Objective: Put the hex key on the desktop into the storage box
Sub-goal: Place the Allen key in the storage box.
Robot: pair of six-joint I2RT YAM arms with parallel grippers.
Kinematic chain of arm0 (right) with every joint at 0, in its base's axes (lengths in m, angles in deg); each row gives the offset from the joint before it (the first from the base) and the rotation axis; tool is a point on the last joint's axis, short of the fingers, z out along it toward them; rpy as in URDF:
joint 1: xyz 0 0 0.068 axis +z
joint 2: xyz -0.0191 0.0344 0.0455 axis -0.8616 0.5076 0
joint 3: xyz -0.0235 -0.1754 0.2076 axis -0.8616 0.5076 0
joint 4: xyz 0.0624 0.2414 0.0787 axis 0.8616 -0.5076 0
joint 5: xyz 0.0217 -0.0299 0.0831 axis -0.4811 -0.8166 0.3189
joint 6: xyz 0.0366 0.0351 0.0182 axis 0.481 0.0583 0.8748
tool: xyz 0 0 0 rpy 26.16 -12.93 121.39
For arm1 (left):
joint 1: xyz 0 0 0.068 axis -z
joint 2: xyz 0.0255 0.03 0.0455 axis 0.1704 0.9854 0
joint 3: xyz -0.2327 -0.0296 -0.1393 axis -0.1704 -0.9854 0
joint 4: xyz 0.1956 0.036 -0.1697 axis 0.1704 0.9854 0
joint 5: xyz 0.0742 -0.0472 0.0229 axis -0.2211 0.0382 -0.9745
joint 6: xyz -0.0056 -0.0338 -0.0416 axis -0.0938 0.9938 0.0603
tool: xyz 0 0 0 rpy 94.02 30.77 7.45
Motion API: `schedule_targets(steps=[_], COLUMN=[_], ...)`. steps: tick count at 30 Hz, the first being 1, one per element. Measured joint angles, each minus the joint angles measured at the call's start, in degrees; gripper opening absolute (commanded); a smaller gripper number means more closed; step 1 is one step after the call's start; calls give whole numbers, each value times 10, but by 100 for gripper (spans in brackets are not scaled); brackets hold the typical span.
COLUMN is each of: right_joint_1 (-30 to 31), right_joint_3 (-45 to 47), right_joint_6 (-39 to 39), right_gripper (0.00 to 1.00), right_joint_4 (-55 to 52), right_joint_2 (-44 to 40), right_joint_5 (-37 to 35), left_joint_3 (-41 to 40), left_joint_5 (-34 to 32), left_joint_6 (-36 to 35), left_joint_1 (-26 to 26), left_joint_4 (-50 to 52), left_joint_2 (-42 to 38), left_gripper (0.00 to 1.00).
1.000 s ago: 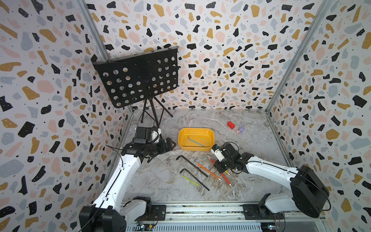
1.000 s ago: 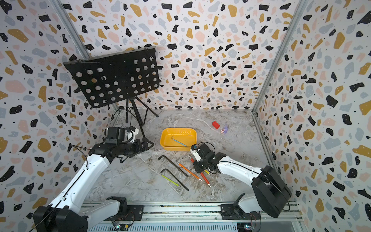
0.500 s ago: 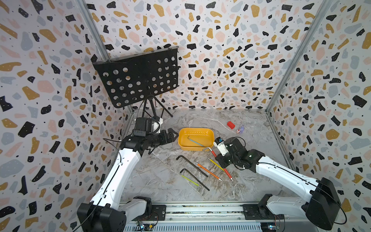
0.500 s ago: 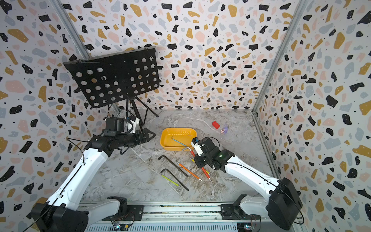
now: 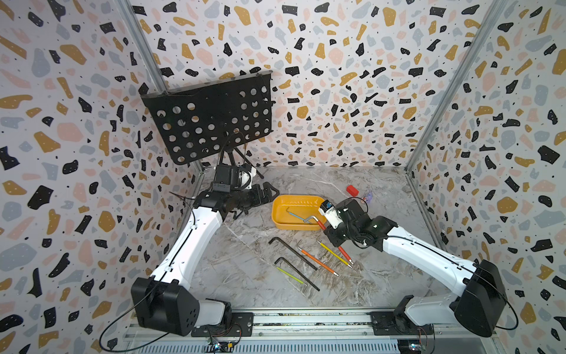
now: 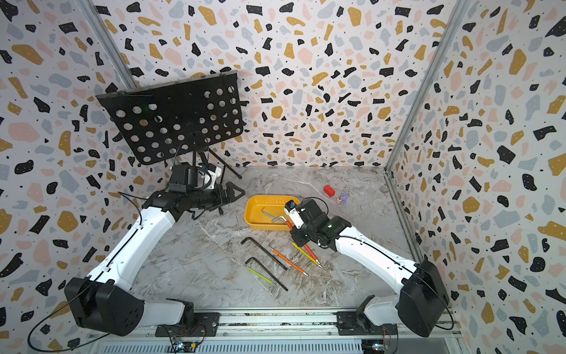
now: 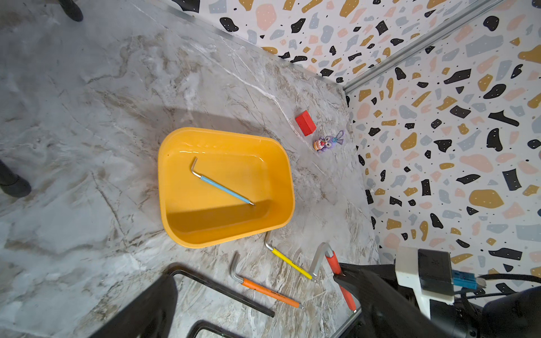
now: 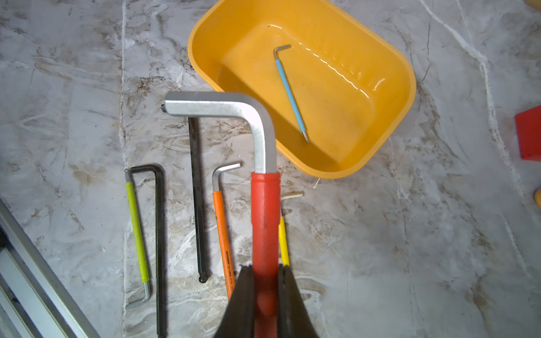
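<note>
My right gripper is shut on the red sleeve of a hex key, which it holds off the desktop. The key's bare silver bend reaches over the near right corner of the storage box. A blue-sleeved hex key lies inside the box. Orange, yellow, green and two black hex keys lie on the desktop in front of the box. My left gripper hovers open and empty to the left of the box.
A red block and a small purple toy sit behind the box to the right. A black perforated music stand on a tripod stands at the back left. Patterned walls close in three sides, and a metal rail runs along the front.
My right gripper has lifted the red hex key off the desktop and carried it back toward the box. My left arm has swung back and right, nearer the box.
</note>
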Motion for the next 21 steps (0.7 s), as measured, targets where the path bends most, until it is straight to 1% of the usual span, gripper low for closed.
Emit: schedule_targets(steps=[7, 15, 21], right_joint_1=[-15, -31, -42], right_joint_3=[-56, -132, -210], right_joint_6=[-32, -90, -122], right_gripper=[0, 0, 0], right_joint_4=[-9, -19, -34], right_joint_2=[48, 134, 204], right_joint_5=[10, 33, 46], left_joint_3=[-11, -35, -38], left_joint_5=[-6, -31, -33], left_joint_6=[-1, -1, 0], left_joint_1=[0, -5, -10], left_joint_4=[-29, -38, -45], left_joint_2=[14, 4, -7], left_gripper=[100, 100, 100])
